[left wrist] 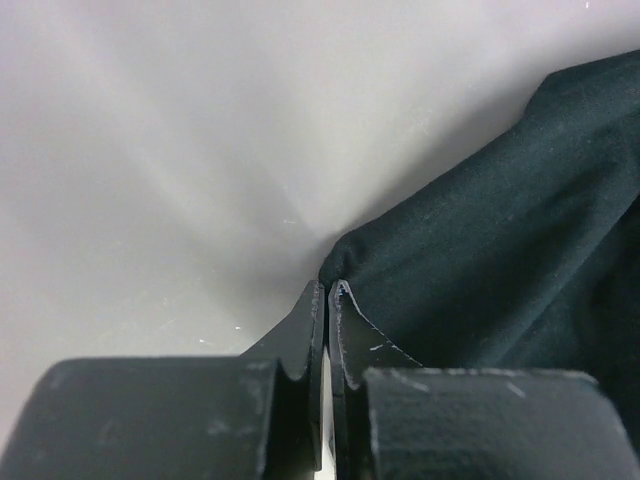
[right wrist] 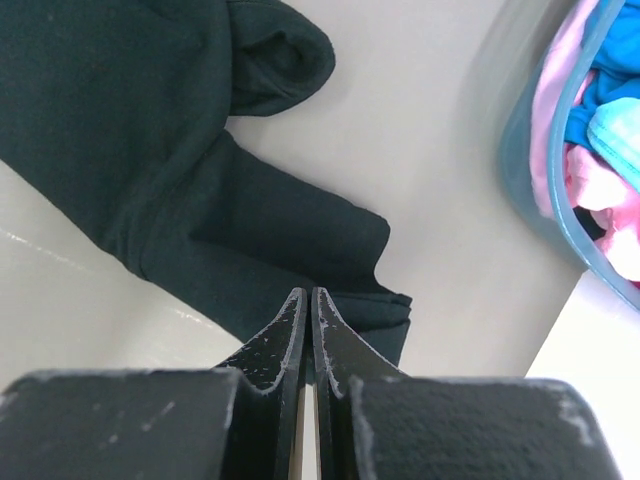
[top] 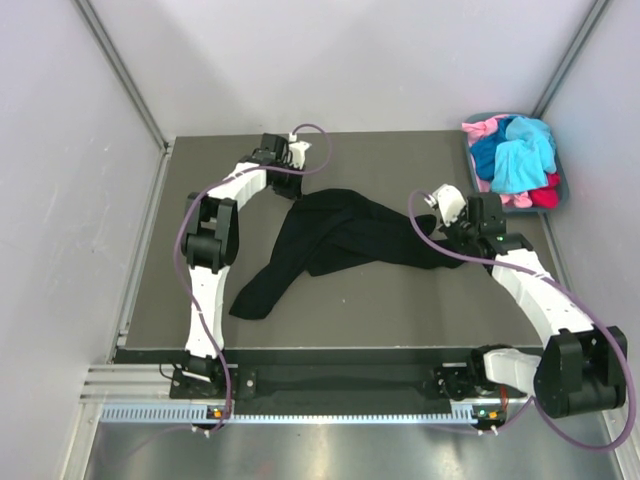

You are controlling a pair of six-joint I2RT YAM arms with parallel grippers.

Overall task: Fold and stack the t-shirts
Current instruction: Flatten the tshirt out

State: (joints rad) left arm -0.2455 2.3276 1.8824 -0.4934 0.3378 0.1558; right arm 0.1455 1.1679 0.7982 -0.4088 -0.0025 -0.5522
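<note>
At the middle of the bench (top: 380, 310) the black t-shirt (top: 340, 235) lies bunched and twisted, with one long tail trailing toward the near-left. No part of it is flat yet. The other t-shirts (top: 515, 150) sit heaped in the basket (right wrist: 512, 170) at the far-right corner.

Your left arm (top: 205, 240) reaches to the shirt's far end. Its jaws are pressed together, and the left wrist view shows a rounded edge of black cloth right at their tips. You cannot tell from that whether cloth is pinched or the tips merely met beside it. The jaws of your right arm (top: 540, 290) are likewise closed tight, over the folded end nearest the basket, and a grip there is just as unproven.

- **Empty lift:** you may raise nothing, or only one thin layer that slips out as tension comes on.
- **Tighter twist:** pulling the two ends apart while the body is twisted would likely tighten the rope rather than spread it.
- **Basket:** the right arm works close to it, so a wide swing could knock it.
- **Trailing tail:** a drag toward you may take it off the bench's near edge.
</note>
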